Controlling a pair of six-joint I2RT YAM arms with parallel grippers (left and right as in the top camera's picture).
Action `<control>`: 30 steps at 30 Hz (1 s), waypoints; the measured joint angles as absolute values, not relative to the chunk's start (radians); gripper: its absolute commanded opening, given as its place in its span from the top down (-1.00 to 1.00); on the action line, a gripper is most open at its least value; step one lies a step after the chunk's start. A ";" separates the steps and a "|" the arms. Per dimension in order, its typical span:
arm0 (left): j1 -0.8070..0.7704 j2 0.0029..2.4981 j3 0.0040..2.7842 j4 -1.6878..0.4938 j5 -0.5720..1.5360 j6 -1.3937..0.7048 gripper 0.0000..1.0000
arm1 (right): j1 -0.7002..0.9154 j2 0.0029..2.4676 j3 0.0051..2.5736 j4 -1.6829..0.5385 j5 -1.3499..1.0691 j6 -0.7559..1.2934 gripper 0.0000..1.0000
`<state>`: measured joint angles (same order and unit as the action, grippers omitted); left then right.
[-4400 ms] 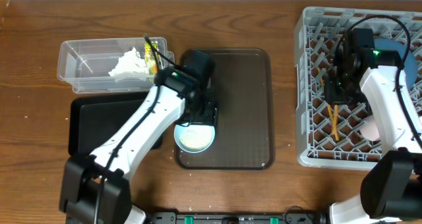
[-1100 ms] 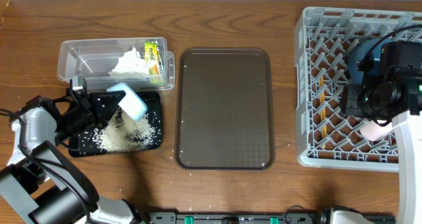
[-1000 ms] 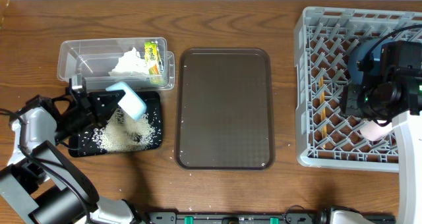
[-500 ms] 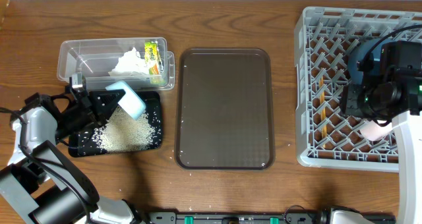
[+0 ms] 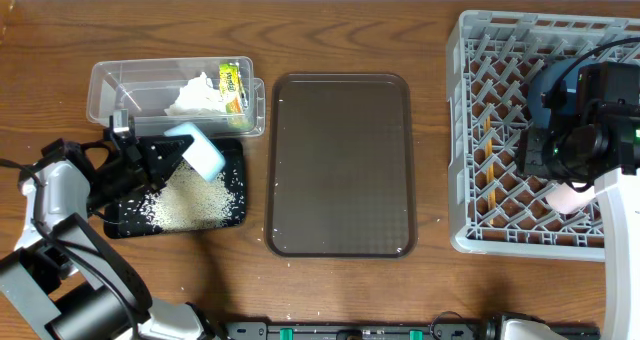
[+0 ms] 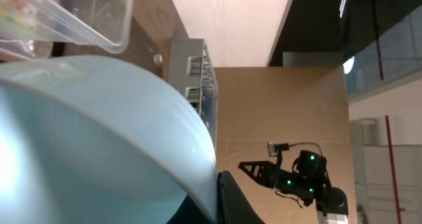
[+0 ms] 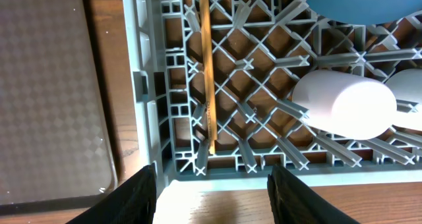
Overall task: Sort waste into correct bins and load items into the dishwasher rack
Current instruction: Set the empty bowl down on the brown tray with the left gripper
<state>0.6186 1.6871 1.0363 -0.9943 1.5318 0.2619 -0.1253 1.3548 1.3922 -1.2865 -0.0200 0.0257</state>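
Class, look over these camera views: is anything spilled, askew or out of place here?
Mostly tidy: the rice lies in the black tray under the tipped white bowl held by the left gripper. But a few white specks, likely stray grains, sit on the table beside the brown tray.

Overhead looks straight down; right wrist views the same rack point(image 5: 466, 80) closely.

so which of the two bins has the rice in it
The shallow black tray: loose white rice lies piled in it. The clear tub behind it holds the napkin and wrapper, with no rice pile.
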 measured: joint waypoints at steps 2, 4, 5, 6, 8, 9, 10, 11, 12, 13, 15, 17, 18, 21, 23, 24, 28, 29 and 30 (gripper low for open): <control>0.598 1.672 1.036 -0.996 1.525 0.262 0.88 | -0.125 1.355 1.392 -1.286 -0.020 0.026 -0.07; 0.568 1.648 1.036 -1.002 1.498 0.261 0.88 | -0.125 1.355 1.392 -1.286 -0.020 0.026 -0.06; 0.546 1.631 1.036 -1.007 1.480 0.262 0.88 | -0.125 1.355 1.392 -1.286 -0.020 0.025 -0.08; 0.520 1.610 1.036 -1.008 1.459 0.261 0.88 | -0.125 1.355 1.392 -1.286 -0.020 0.026 -0.08; 0.442 1.561 1.036 -0.994 1.405 0.257 0.88 | -0.125 1.355 1.392 -1.286 -0.020 0.026 -0.08; 0.402 1.541 1.036 -0.983 1.377 0.251 0.88 | -0.125 1.355 1.392 -1.286 -0.022 0.026 -0.08; 0.350 1.518 1.036 -0.966 1.339 0.236 0.88 | -0.125 1.355 1.392 -1.286 -0.023 0.026 -0.08; 0.296 1.499 1.036 -0.949 1.296 0.219 0.88 | -0.125 1.355 1.392 -1.286 -0.025 0.026 -0.08; 0.236 1.483 1.036 -0.926 1.248 0.200 0.87 | -0.125 1.355 1.392 -1.287 -0.027 0.026 -0.08; 0.175 1.472 1.036 -0.898 1.195 0.177 0.87 | -0.125 1.355 1.392 -1.287 -0.027 0.026 -0.08; 0.041 1.464 1.036 -0.825 1.084 0.128 0.85 | -0.125 1.355 1.392 -1.291 -0.027 0.026 -0.08; -0.087 1.468 1.036 -0.757 0.979 0.080 0.80 | -0.125 1.355 1.392 -1.292 -0.027 0.026 -0.08; -0.147 1.472 1.036 -0.722 0.928 0.058 0.78 | -0.125 1.355 1.392 -1.294 -0.028 0.026 -0.08; -0.335 1.497 1.036 -0.605 0.754 -0.026 0.78 | -0.125 1.355 1.392 -1.295 -0.028 0.026 -0.09; -0.431 1.523 1.036 -0.551 0.663 -0.072 0.78 | -0.125 1.355 1.392 -1.296 -0.028 0.026 -0.08; -0.470 1.537 1.036 -0.530 0.623 -0.091 0.78 | -0.125 1.355 1.392 -1.298 -0.028 0.026 -0.08; -0.603 1.604 1.036 -0.442 0.469 -0.174 0.78 | -0.125 1.355 1.392 -1.299 -0.028 0.026 -0.08; -0.619 1.615 1.036 -0.429 0.448 -0.186 0.78 | -0.125 1.355 1.392 -1.299 -0.028 0.026 -0.08; -0.633 1.624 1.036 -0.418 0.425 -0.197 0.78 | -0.125 1.355 1.392 -1.300 -0.029 0.026 -0.08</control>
<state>-0.6327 1.6241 1.0363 -0.4183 0.4248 -0.1970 -0.1249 1.3548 1.3922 -1.2999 -0.0288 0.0257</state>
